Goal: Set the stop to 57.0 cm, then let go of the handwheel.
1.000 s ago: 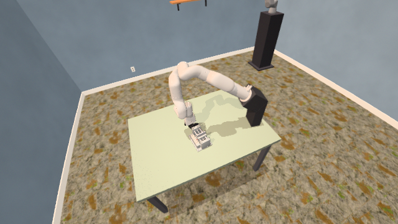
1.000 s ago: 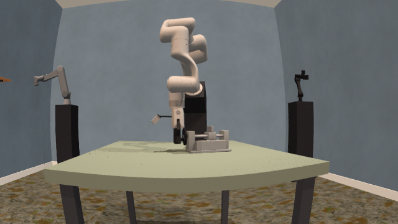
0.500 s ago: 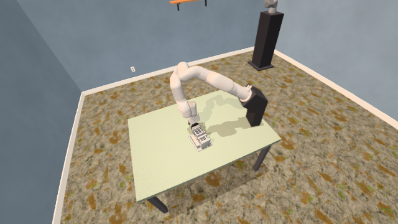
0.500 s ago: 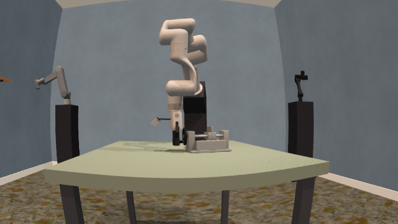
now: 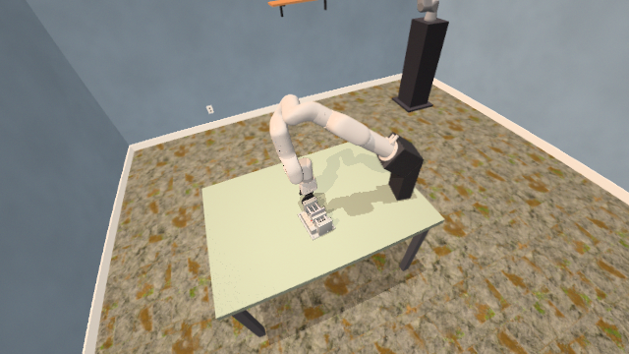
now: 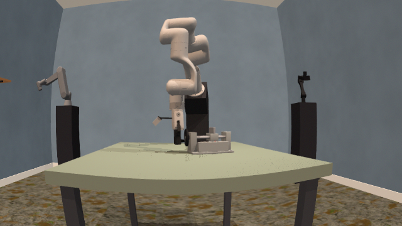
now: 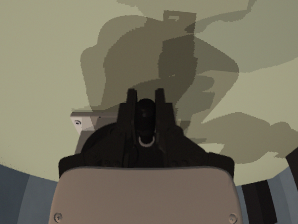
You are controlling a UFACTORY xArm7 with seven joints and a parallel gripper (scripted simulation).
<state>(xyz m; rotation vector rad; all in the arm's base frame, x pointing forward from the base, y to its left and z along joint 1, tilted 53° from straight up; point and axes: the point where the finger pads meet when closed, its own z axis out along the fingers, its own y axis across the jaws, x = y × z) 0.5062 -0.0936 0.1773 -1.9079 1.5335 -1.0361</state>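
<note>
A small grey stop fixture (image 6: 211,142) sits on the pale green table, also seen in the top view (image 5: 317,219). It has a base, a screw rod, a sliding stop block (image 6: 214,135) and a dark handwheel (image 6: 186,137) at its left end. My gripper (image 6: 178,138) points down at that end and is shut on the handwheel's handle. In the wrist view the dark fingers close around the dark handle, with the wheel below them. The scale reading is too small to tell.
The arm's black base pedestal (image 5: 405,167) stands at the table's far edge. Two black pillars with small figures stand on the floor beside the table (image 6: 66,133) (image 6: 303,129). The fixture lies near the table's middle.
</note>
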